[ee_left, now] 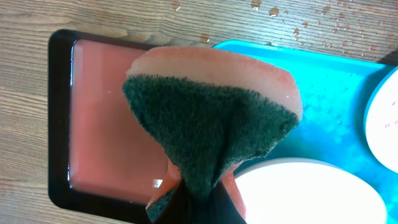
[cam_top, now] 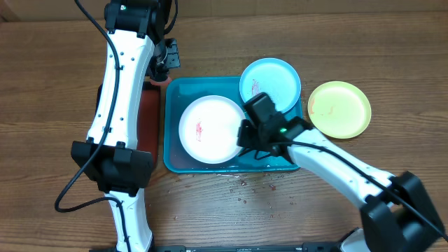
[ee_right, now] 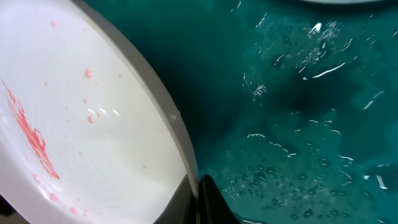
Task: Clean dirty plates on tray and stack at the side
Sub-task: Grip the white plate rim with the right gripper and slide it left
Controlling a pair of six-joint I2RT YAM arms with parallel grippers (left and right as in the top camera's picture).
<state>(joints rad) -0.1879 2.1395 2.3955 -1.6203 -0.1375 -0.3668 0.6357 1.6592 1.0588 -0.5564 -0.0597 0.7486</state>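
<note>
Starting out — right hand [ee_right: 198, 202] pinches the smeared white plate [cam_top: 210, 129], left hand [ee_left: 193, 208] clamps the sponge [ee_left: 211, 118]; nothing looks cleaned or stacked.

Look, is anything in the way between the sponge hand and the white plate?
Nothing visible is. The left hand holds the sponge over the red tray, beside the blue tray, and the white plate's smeared face lies open next to it. The right hand pinches the plate's far rim, out of the path.

Overhead looks straight down on the whole tabletop [cam_top: 56, 70]. Both wrist views, close up, share tray [ee_left: 329, 93] and white plate [ee_right: 93, 124].
</note>
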